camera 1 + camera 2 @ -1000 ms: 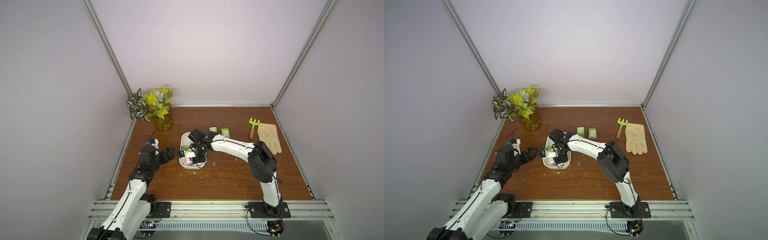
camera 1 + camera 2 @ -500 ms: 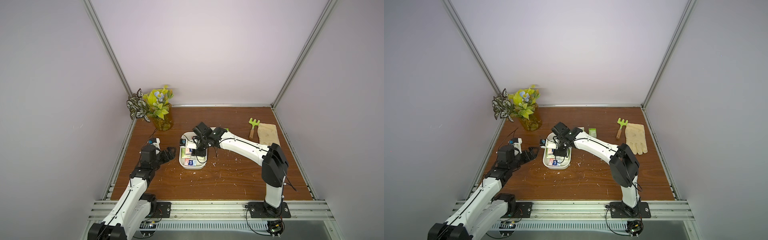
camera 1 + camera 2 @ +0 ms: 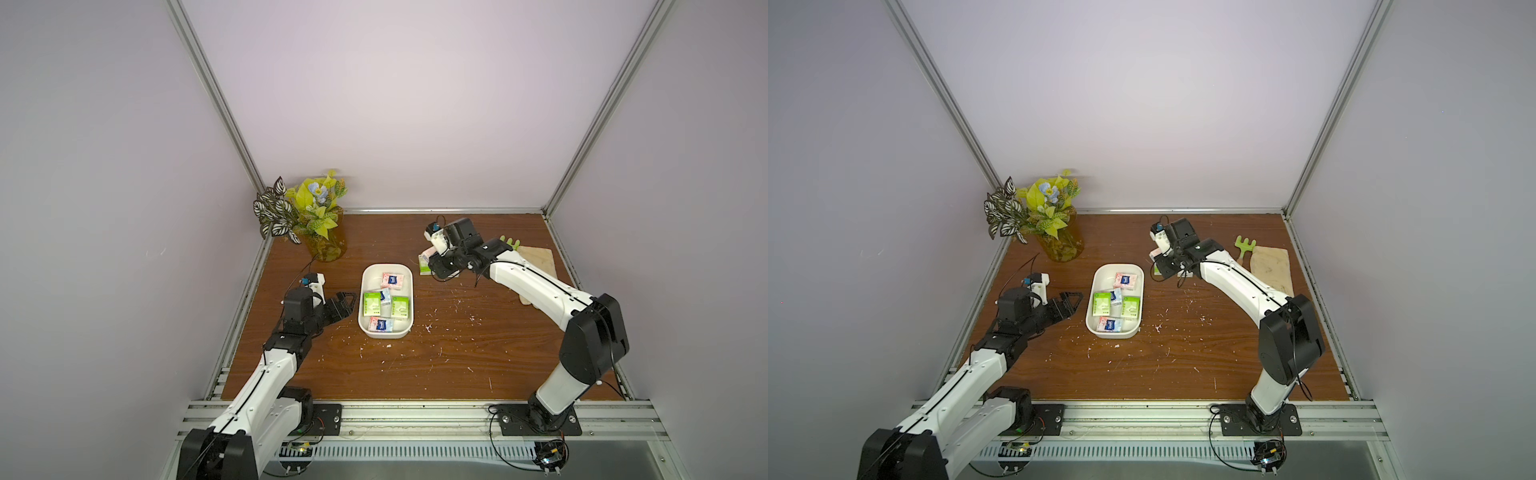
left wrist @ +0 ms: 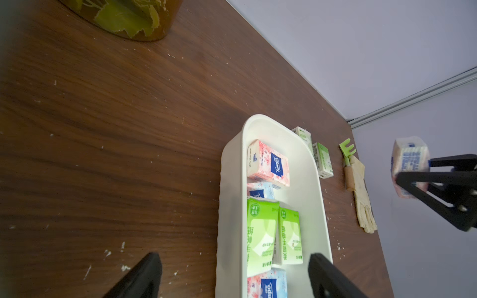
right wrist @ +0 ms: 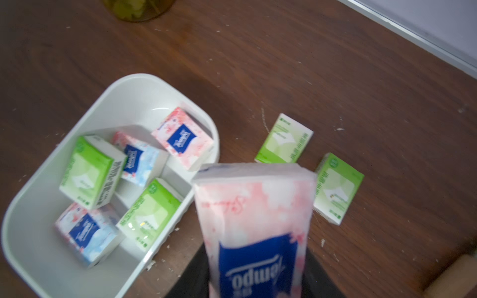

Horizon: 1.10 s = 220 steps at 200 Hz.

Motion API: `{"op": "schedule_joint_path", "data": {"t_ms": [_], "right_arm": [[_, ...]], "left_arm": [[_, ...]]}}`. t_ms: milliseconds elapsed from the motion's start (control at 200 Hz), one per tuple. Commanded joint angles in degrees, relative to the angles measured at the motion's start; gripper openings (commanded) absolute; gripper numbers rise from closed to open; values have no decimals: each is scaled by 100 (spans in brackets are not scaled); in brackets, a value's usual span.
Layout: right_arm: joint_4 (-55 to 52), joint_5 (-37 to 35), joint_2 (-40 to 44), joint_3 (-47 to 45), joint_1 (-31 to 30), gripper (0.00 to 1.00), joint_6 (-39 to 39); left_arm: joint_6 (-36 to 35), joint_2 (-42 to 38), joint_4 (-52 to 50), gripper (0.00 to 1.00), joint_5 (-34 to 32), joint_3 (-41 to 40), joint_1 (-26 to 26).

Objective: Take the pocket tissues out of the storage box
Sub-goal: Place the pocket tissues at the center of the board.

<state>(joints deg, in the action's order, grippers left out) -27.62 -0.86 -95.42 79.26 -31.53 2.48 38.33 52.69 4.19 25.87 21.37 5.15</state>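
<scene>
You have five pocket tissues left in the storage box [image 3: 364, 286], which sits at the centre of the frame in both top views: a pink packet [image 3: 393, 280] at its upper end, two green packets [image 3: 372, 304] [image 3: 401, 308] side by side in the middle with a pale-blue packet [image 3: 386, 296] between them, and a pink-and-blue packet [image 3: 381, 324] at the lower end. Two more green packets [image 5: 284, 139] [image 5: 338, 187] lie on the desk [image 3: 457, 353] just right of the box's upper end. Your right gripper [image 4: 413, 178] has its fingers clenched on a pink Tempo packet [image 5: 254, 214], held above the desk over those two. Your left gripper [image 3: 343, 303] sits just left of the box with its fingers [image 4: 144, 276] spread wide and gripping nothing. Upper left, you see an amber vase of flowers [image 3: 326, 245]; upper right, a green toy rake [image 3: 1244, 245] and a beige glove [image 3: 1271, 266]
</scene>
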Motion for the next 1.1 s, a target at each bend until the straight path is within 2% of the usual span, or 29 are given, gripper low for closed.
{"op": "schedule_joint_path", "data": {"t_ms": [0,165,405,731,1096], "right_arm": [[521,-385,394,-379,271,45,846],[848,-346,415,-887,893,45,1182],[736,-470,-173,-805,1474,45,1063],[404,-639,-1222,-110,1685,45,978],[307,-788,-1722,103,1747,45,1087]], "left_arm": [[-25,218,227,79,332,39,-7],[-62,522,233,77,295,158,133],[-81,849,241,76,265,290,276],[-79,936,226,76,216,360,294],[-136,958,161,76,191,369,294]]}}
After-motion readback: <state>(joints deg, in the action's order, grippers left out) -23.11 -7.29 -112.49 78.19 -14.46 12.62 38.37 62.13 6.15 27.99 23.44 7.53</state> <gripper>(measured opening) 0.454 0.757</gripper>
